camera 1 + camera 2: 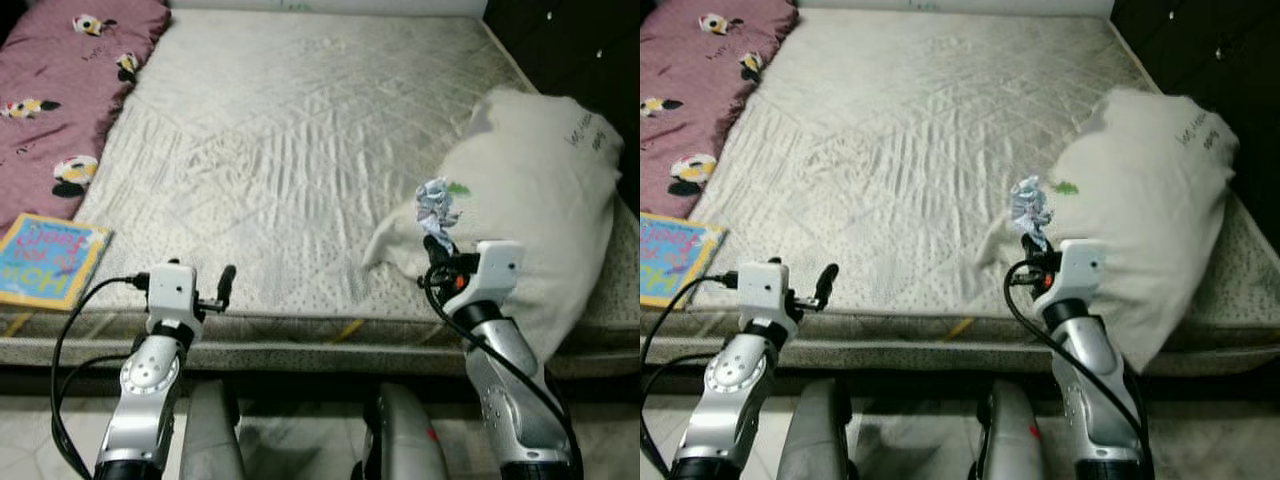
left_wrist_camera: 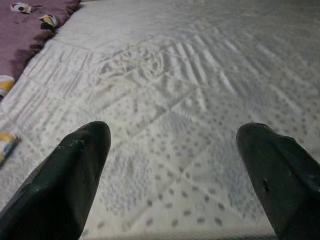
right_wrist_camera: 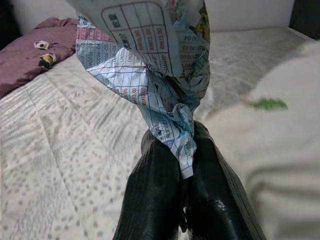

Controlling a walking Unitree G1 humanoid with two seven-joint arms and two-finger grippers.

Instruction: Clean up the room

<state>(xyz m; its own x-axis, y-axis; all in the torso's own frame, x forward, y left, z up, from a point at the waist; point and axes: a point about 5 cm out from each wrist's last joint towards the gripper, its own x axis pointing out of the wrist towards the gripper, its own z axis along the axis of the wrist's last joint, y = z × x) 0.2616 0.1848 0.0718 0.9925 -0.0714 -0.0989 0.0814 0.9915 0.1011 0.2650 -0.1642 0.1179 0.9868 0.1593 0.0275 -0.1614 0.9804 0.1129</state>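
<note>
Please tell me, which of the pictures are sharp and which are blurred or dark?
Left eye view: evenly lit and sharp, dark in the top right corner. Left wrist view: mattress sharp, near fingers soft. Right wrist view: crumpled paper readable, fingers shadowed with small glare.

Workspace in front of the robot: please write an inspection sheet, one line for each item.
Surface: bare quilted white mattress, wrinkled.
Job's things: crumpled printed paper scrap, pinched in the right tool.
Clutter: large white pillow at the right edge; colourful children's book at the left front corner; maroon cartoon-print blanket at the far left.
Grippers: right tool shut on the paper; left tool open above the mattress.
Cables: black cables loop at both wrists.
Surroundings: pale tiled floor below the bed.
</note>
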